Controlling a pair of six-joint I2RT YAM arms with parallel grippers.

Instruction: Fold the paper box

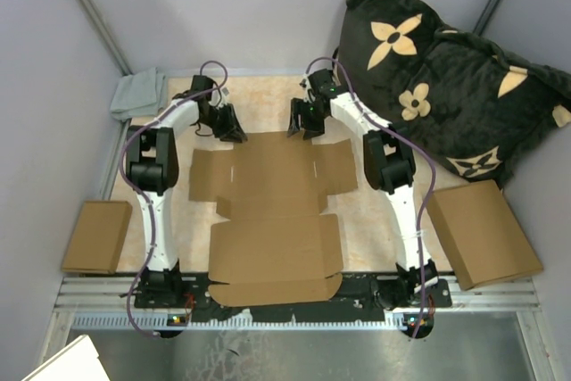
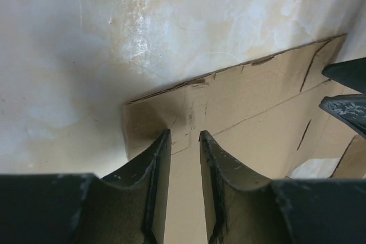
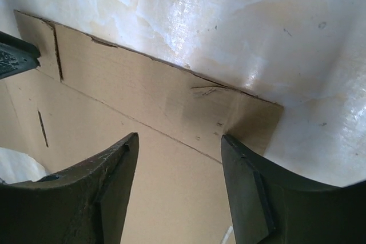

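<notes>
One paper box (image 1: 268,176) flat on table (image 1: 268,109)

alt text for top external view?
Flat die-cut paper box lies on the table, left gripper and right gripper at its far edge. A cardboard piece sits left, a closed box right, beside a black flowered pillow.

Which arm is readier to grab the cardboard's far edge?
Probably right: the right tool hangs wide open over the far edge of the paper box, while the left tool is only narrowly open.
</notes>
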